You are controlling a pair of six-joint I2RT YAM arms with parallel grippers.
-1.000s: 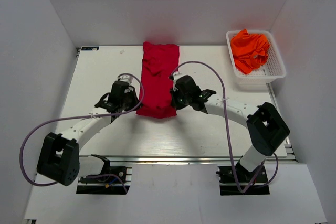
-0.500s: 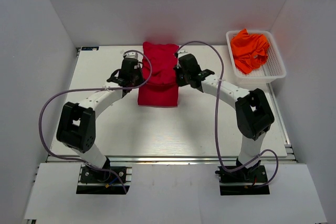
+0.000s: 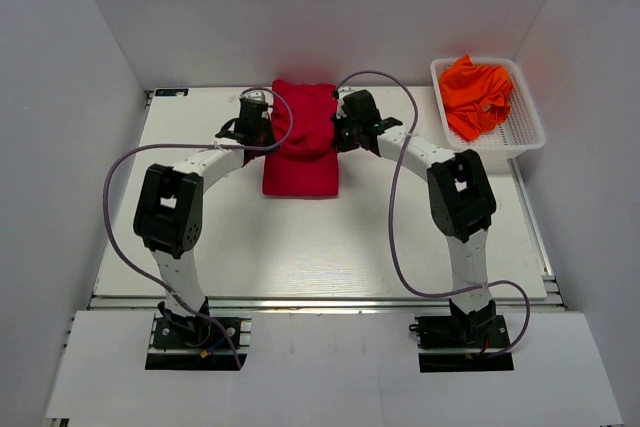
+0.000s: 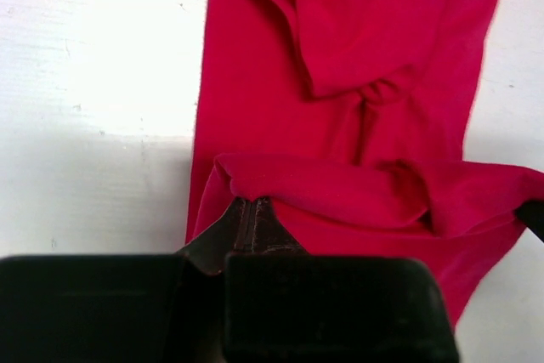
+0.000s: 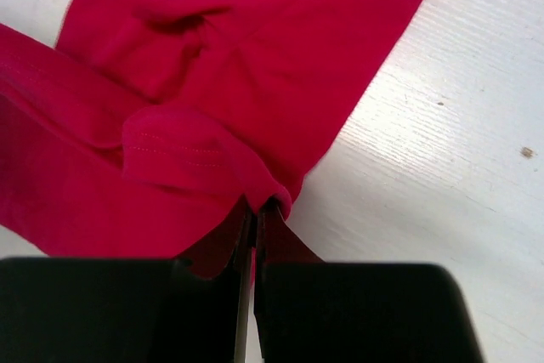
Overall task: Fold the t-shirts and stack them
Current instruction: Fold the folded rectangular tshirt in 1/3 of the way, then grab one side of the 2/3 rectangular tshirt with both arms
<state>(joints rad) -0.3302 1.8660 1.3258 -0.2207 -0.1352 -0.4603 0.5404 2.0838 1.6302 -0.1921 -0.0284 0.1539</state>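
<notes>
Pinching folded-over edge of crimson t-shirt (image 3: 300,162): left gripper (image 4: 252,214) and right gripper (image 5: 257,214), jaws together on cloth, one each side. Shirt lies far-centre on table (image 3: 330,247). Heap of orange t-shirts (image 3: 478,95), count unclear, in basket (image 3: 527,137).

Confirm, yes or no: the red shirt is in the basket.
No, the red shirt lies on the table; the basket holds orange shirts.

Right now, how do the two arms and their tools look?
The left arm and right arm have white links and black boxy joints. A thin purple cable loops along each. The left tool and right tool are black.
</notes>
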